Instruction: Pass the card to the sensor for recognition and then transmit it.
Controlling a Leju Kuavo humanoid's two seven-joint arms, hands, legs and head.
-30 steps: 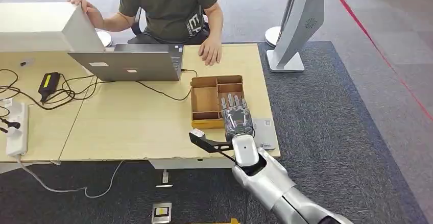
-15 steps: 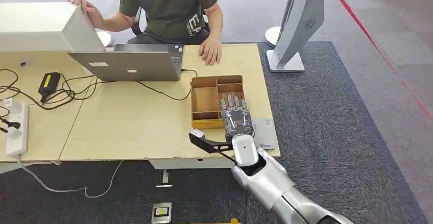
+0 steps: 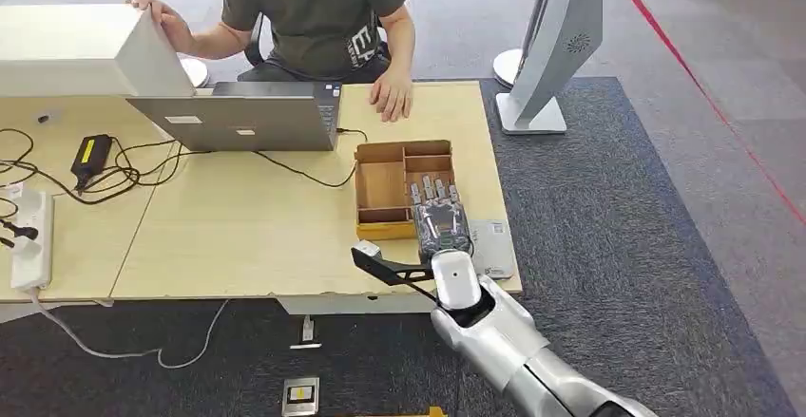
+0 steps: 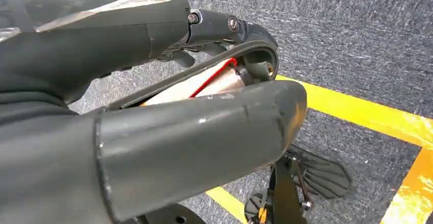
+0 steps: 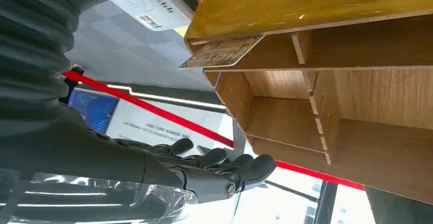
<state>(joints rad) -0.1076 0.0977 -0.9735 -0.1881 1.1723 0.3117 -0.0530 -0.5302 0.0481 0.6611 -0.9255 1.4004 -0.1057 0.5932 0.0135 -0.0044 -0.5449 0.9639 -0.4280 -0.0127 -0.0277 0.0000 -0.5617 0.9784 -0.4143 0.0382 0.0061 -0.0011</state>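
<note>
The right robot hand hovers over the near right compartment of the wooden tray, fingers stretched out and a little apart, holding nothing. The card lies in that compartment — one corner sticks out over the tray's wall (right wrist view). Just beside the tray, on the tabletop, lies the grey sensor. The left robot hand hangs above the carpet; I cannot tell its state.
</note>
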